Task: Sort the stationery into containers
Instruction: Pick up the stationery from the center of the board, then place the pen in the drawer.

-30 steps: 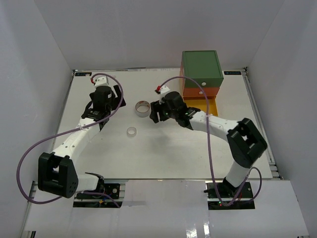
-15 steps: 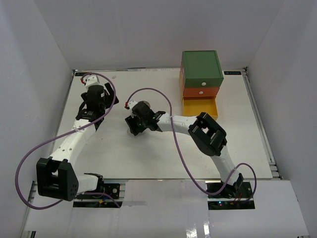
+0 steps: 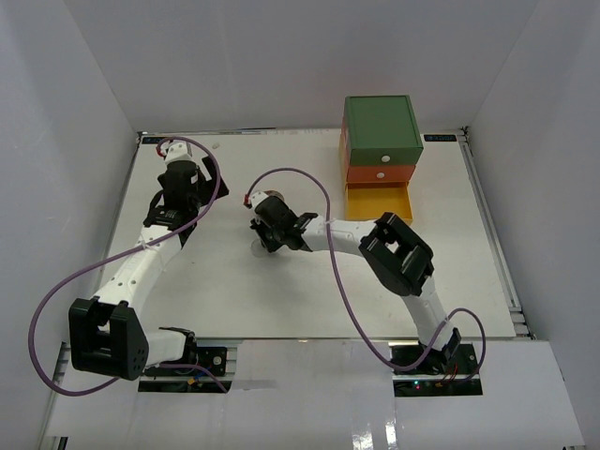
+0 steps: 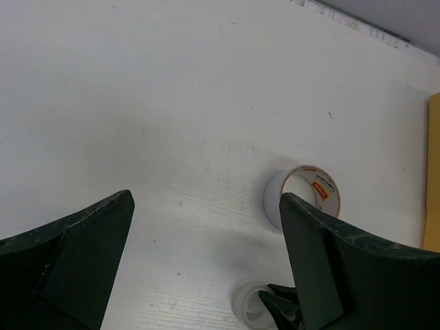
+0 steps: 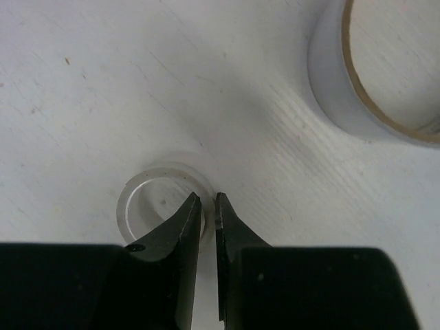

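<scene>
Whitish tape roll (image 5: pixel 165 173) is sitting mid-way across the desk (image 3: pixel 234 291), near the grey roll (image 5: pixel 330 103), its wall being pinched by the closed right gripper (image 5: pixel 207 199). I'd be moving it quickly to the right, low over the desk. Left gripper (image 4: pixel 206 199) is hanging wide open.

Left arm (image 3: pixel 131 272) and right arm (image 3: pixel 342 232) were the same build: white tubular links, chunky black joint housings, black base blocks. Loose purple cable on each (left cable (image 3: pixel 33 328), right cable (image 3: pixel 291 171)), with a small red connector (image 3: pixel 249 199) near the wrist. Left end effector (image 4: pixel 206 198) and right end effector (image 5: pixel 208 199) had matte black wedge fingers (image 5: pixel 180 227) tapering to thin tips. The left pair's edges were scuffed.
</scene>
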Tool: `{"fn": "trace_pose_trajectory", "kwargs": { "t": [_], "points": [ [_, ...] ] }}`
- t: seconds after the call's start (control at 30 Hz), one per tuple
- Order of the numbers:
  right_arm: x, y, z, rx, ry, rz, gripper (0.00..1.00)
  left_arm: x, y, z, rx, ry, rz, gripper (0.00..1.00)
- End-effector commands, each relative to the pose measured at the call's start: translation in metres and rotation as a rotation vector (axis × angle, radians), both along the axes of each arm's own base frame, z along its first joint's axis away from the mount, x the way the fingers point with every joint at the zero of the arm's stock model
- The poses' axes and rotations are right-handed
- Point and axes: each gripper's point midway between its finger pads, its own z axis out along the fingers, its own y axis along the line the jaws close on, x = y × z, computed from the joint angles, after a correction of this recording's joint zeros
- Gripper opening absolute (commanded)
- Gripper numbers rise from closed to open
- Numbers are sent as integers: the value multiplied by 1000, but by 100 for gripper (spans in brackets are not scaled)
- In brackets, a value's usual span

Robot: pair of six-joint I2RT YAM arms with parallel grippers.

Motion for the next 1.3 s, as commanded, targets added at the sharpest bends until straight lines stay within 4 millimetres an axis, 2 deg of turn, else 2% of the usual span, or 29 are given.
{"fn": "trace_pose_trajectory", "kwargs": {
  "t": [0.0, 0.1, 0.13, 0.17, 0.2, 0.23, 0.27, 0.3, 0.33, 0.37, 0.4, 0.43, 0.53, 0.6, 0.7, 0.77, 0.87, 0.9, 1.1, 1.2, 1.27],
  "points": [
    [4, -19, 24, -5, -56, -36, 12, 3, -5, 25, -22, -72, -31, 98],
    [6, -45, 35, -13, -72, -78, 8, 3, -6, 26, -25, -75, -37, 98],
    [9, -53, 54, 9, -98, -97, 8, 3, -7, 25, -25, -72, -40, 98],
    [11, -62, 60, 12, -107, -114, 8, 3, -7, 25, -26, -73, -43, 98],
    [12, -82, 53, -11, -98, -143, 8, 2, -8, 25, -28, -71, -47, 98],
    [16, -93, 59, -10, -109, -166, 8, 2, -8, 25, -30, -71, -48, 98],
    [20, -106, 81, 17, -143, -196, 8, 2, -10, 25, -32, -72, -57, 98],
    [26, -131, 74, -7, -137, -238, 8, 3, -10, 25, -36, -72, -59, 98],
    [31, -146, 94, 18, -169, -274, 8, 3, -11, 25, -37, -70, -62, 98],
    [36, -160, 98, 17, -177, -305, 8, 3, -11, 23, -37, -67, -63, 98],
    [44, -188, 91, -6, -172, -362, 8, 3, -13, 24, -39, -68, -69, 98],
    [49, -205, 104, 7, -202, -397, 8, 3, -13, 24, -41, -68, -72, 98],
    [64, -255, 104, -21, -218, -500, 8, 3, -14, 23, -44, -64, -75, 98],
    [74, -279, 102, -34, -225, -560, 8, 3, -15, 22, -45, -63, -79, 98],
    [84, -306, 94, -47, -219, -633, 8, 4, -15, 21, -45, -59, -79, 98],
    [90, -314, 86, -40, -206, -659, 8, 4, -15, 20, -47, -58, -80, 98],
    [103, -312, 84, -12, -217, -669, 9, 5, -16, 15, -46, -45, -84, 98],
    [105, -312, 76, -24, -208, -674, 10, 5, -17, 16, -47, -45, -85, 98],
    [121, -301, 76, 1, -202, -654, 12, 5, -17, 16, -48, -48, -87, 98],
    [123, -297, 75, 8, -198, -643, 19, 5, -17, 15, -49, -45, -88, 98],
    [122, -295, 76, 16, -192, -629, 27, 5, -18, 16, -53, -45, -93, 98]
  ]
}}
